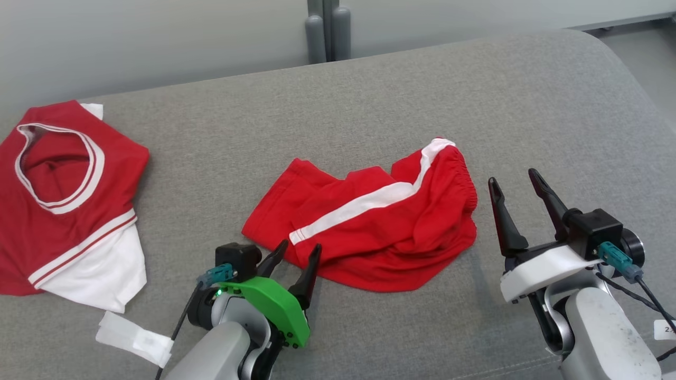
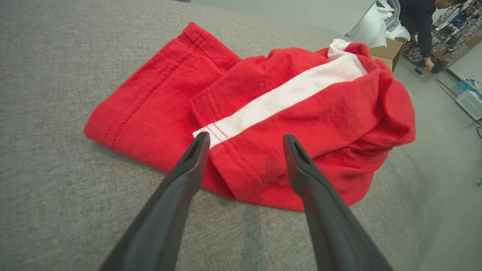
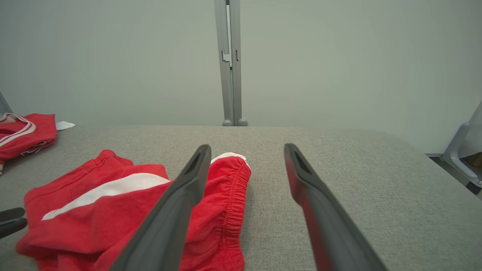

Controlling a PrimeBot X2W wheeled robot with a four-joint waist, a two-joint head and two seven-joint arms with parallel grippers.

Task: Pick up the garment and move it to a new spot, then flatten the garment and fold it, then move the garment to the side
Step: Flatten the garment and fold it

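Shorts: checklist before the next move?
1. Left tool open: ok.
2. Right tool open: ok.
3. Left tool over shorts hem: ok, tips straddle the near edge.
4. Right tool over waistband: not ok, its gap is over bare cushion beside the shorts.
5. Shorts flat: not ok, bunched.
6. Left tool touching cloth: cannot tell.
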